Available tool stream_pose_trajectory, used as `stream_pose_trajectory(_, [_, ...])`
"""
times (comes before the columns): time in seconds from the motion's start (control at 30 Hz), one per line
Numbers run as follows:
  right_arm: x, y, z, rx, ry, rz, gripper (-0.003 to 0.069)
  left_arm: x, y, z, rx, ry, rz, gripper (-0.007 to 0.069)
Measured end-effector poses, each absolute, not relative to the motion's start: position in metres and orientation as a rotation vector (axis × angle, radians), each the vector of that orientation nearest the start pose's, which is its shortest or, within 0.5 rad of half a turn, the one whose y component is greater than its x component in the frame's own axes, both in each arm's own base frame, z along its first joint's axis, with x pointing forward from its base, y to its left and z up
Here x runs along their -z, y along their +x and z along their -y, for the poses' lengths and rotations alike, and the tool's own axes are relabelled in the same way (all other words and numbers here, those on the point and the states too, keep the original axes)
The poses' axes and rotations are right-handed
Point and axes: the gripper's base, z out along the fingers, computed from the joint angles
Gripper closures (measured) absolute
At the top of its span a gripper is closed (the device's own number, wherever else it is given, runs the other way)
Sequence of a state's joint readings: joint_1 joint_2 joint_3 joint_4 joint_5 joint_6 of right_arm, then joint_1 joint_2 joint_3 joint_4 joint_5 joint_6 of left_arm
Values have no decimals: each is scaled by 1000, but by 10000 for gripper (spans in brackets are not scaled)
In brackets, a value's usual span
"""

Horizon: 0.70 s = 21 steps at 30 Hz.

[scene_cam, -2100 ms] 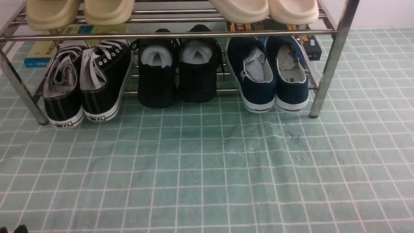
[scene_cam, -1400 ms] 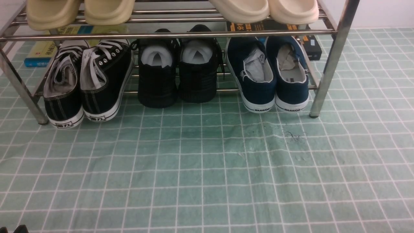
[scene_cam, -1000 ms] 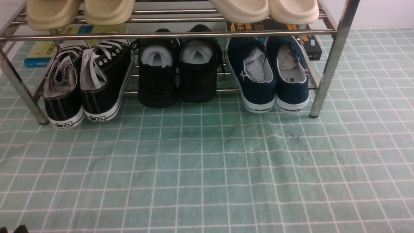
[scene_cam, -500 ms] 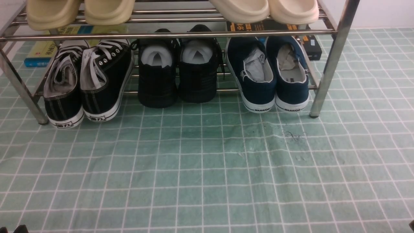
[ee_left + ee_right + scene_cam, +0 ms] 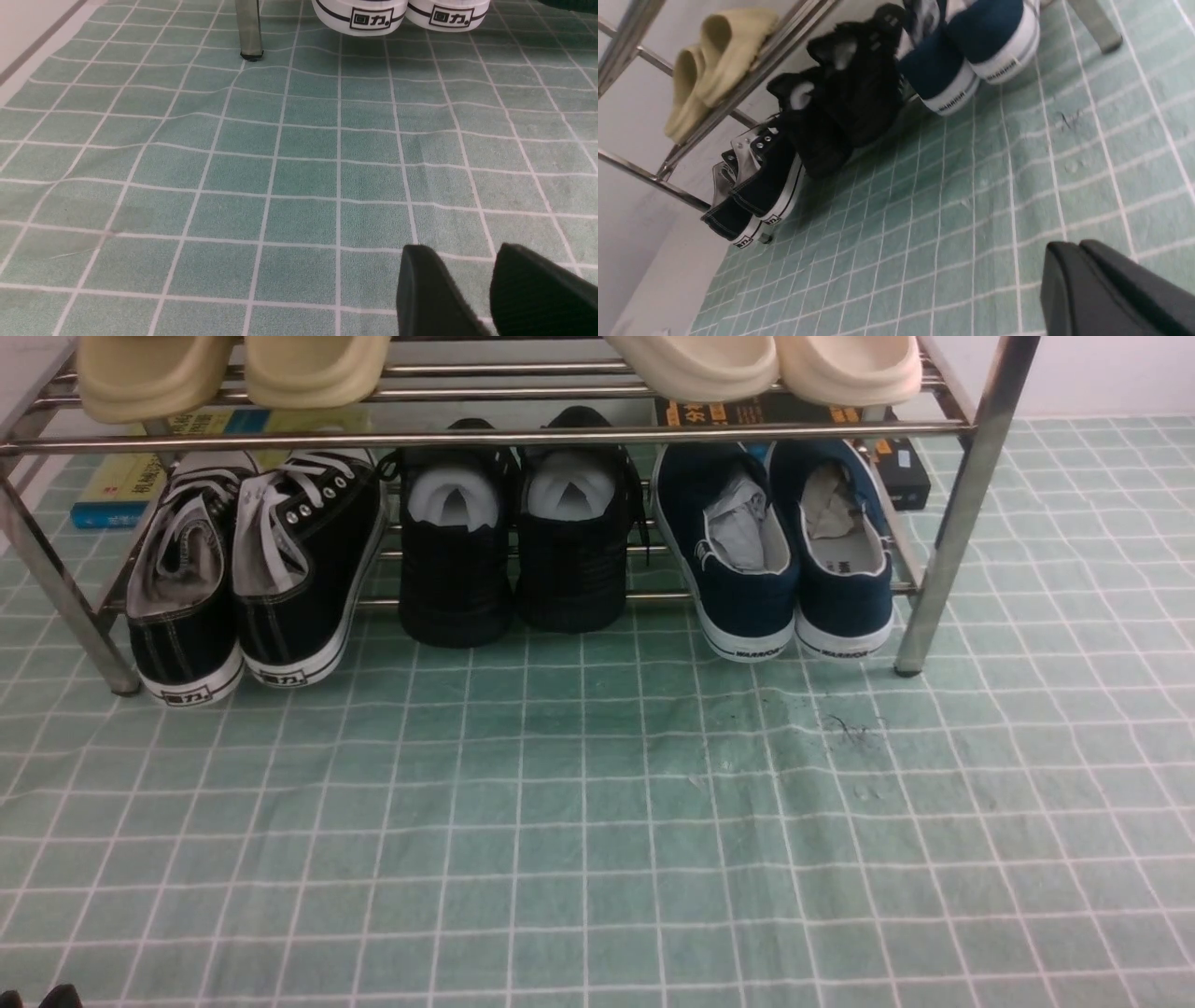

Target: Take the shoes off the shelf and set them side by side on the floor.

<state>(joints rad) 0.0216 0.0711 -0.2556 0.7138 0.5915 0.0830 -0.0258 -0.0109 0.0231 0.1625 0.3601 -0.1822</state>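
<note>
A pair of navy shoes [image 5: 775,593] sits side by side on the lower tier at the right end of the steel shelf [image 5: 962,504]. Their heels face near and their toes point far, long axes running near to far. Over the green floor [image 5: 597,821], the left gripper [image 5: 462,254] has its jaws slightly parted and empty, and the right gripper [image 5: 1073,249] has its jaws pressed together.

Even, soft light. Glare streaks on shelf [image 5: 485,437] bars. Faint shadow on floor [image 5: 597,803] beneath. Right wrist view blurred.
</note>
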Motion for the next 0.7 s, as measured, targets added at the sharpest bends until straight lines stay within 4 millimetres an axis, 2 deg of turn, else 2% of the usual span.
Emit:
stream_pose_trajectory(0.03, [-263,42,-34,-818,316,-1817,668,-174,53,-4,-14,-44,-1851,385])
stream_pose_trajectory(0.07, [-263,42,-34,-811,311,-1818,669,-174,53,-4,-14,-44,-1851,385])
stream_pose_trajectory(0.1, [-279,49,-34,-755,259,-1879,671,-174,53,-4,-14,-44,-1851,385])
stream_pose_trajectory(0.13, [-285,52,-34,-726,231,-1904,670,-174,53,-4,-14,-44,-1851,385])
stream_pose_trajectory(0.17, [-287,57,-35,-713,219,-1947,669,-174,53,-4,-14,-44,-1851,385])
stream_pose_trajectory(0.23, [-298,77,-36,-634,146,-2160,659,-174,53,-4,-14,-44,-1851,385])
stream_pose_trajectory(0.27, [-299,79,-36,-637,145,-2177,659,-174,53,-4,-14,-44,-1851,385])
stream_pose_trajectory(0.33, [-304,106,-36,-582,76,-2403,655,-174,53,-4,-14,-44,-1851,385])
stream_pose_trajectory(0.4, [-301,122,-37,-574,42,-2508,656,-174,53,-4,-14,-44,-1851,385])
stream_pose_trajectory(0.43, [-303,140,-39,-583,-37,-2578,652,-174,53,-4,-14,-44,-1851,385])
stream_pose_trajectory(0.47, [-301,142,-40,-588,-45,-2590,651,-174,53,-4,-14,-44,-1851,385])
stream_pose_trajectory(0.53, [-305,165,-46,-665,-142,-2611,642,-174,53,-4,-14,-44,-1851,385])
stream_pose_trajectory(0.63, [-316,198,-58,-831,-248,-2535,620,-174,53,-4,-14,-44,-1851,385])
stream_pose_trajectory(0.7, [-322,209,-61,-874,-265,-2502,611,-174,53,-4,-14,-44,-1851,385])
